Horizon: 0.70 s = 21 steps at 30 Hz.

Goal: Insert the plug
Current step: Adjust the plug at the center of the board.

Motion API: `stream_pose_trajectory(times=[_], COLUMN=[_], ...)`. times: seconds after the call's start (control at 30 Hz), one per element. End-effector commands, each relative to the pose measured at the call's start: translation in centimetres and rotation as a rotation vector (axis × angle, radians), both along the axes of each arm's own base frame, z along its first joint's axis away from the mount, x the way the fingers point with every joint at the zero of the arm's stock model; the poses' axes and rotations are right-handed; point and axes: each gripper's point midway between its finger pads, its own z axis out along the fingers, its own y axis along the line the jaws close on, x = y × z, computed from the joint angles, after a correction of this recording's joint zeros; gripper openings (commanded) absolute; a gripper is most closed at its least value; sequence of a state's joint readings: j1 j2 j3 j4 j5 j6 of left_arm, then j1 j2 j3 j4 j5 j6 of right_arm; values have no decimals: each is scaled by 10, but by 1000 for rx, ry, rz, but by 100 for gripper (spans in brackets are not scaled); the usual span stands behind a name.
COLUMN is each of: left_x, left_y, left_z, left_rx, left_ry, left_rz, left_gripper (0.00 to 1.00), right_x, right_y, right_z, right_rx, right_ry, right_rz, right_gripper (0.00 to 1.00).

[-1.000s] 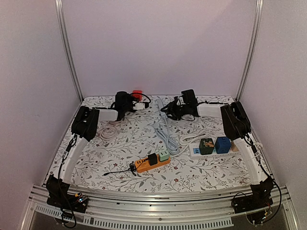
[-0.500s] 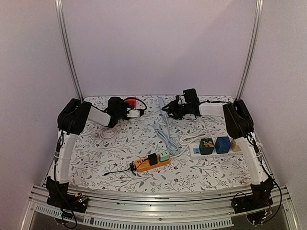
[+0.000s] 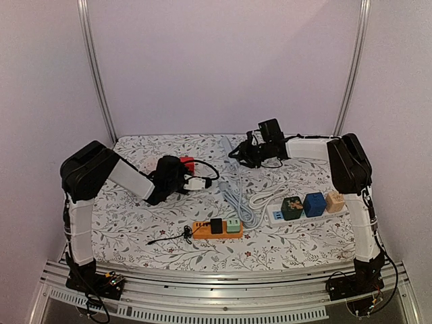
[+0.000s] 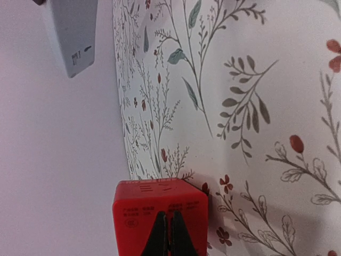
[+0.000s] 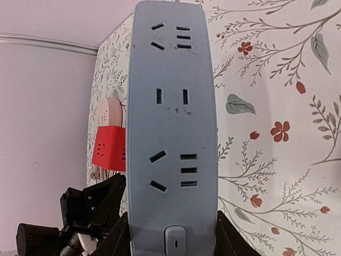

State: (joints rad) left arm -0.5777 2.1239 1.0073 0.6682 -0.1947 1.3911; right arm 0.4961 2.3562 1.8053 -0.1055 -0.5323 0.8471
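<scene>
Well, the right gripper (image 5: 173, 240) clamps the grey power strip (image 5: 170, 122) at its switch end, near the back wall, sockets facing its camera. The left gripper (image 4: 169, 234) is shut just in front of the labelled face of the red cube adapter (image 4: 138, 205), over the left half of the floral table (image 3: 135, 223)
</scene>
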Motion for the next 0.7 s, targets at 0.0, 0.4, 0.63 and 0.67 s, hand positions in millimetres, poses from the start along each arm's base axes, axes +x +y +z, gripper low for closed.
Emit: stream_pose_trajectory(times=[0.0, 0.4, 0.63, 0.67], left_x=[-75, -132, -153, -161], left_y=[34, 46, 37, 34], left_z=[-77, -68, -13, 2], left_rx=[134, 85, -26, -50], left_ry=[346, 660, 759, 805], left_rz=[161, 368, 355, 343], left_gripper=[0, 45, 57, 57], right_x=[-32, -51, -57, -59], right_y=[4, -2, -9, -9], right_z=[37, 73, 98, 102], right_rx=[-33, -120, -178, -192], right_ry=[-57, -125, -198, -218], right_rz=[82, 147, 190, 204], right_gripper=[0, 0, 0, 0])
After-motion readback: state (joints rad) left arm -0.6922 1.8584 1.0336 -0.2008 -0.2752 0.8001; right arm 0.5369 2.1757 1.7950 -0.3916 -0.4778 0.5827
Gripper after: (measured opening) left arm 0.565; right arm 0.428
